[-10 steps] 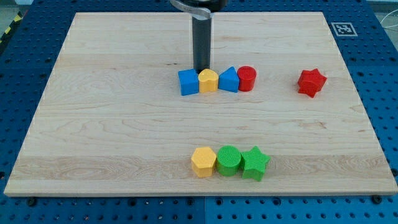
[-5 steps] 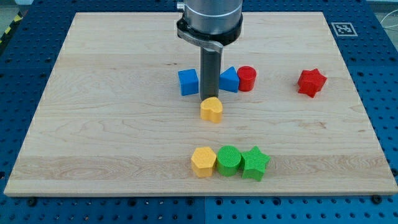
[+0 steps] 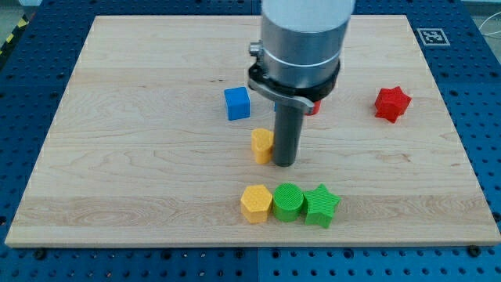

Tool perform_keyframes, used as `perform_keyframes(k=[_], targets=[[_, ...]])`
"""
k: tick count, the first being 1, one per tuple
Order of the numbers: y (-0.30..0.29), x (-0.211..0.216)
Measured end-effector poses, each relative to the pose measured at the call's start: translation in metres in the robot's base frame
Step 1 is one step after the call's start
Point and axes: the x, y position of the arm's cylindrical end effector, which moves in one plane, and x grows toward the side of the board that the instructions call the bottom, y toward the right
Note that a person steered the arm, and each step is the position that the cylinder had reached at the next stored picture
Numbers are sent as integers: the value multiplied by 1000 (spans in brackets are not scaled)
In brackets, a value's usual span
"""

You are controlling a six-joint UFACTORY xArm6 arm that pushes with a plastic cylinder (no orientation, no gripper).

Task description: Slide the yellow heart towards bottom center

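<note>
My tip (image 3: 285,164) rests on the board (rod upright, arm overhead)

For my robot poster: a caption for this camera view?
My tip touches the yellow heart block's right side on the wooden board.

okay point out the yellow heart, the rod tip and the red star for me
yellow heart (image 3: 261,145): camera view, on its visible left part beside the rod.
my tip (image 3: 284,164): camera view, rod's very end.
red star (image 3: 392,103): camera view, its middle.

A lab is indicated: a wooden tabletop (image 3: 141,157) on a blue perforated bench (image 3: 485,117), with a fiducial tag (image 3: 431,36).
</note>
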Motion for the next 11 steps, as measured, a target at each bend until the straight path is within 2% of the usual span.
perform_keyframes(k=[4,7,11], targets=[[-18,-78],[-55,-44],[-105,27]])
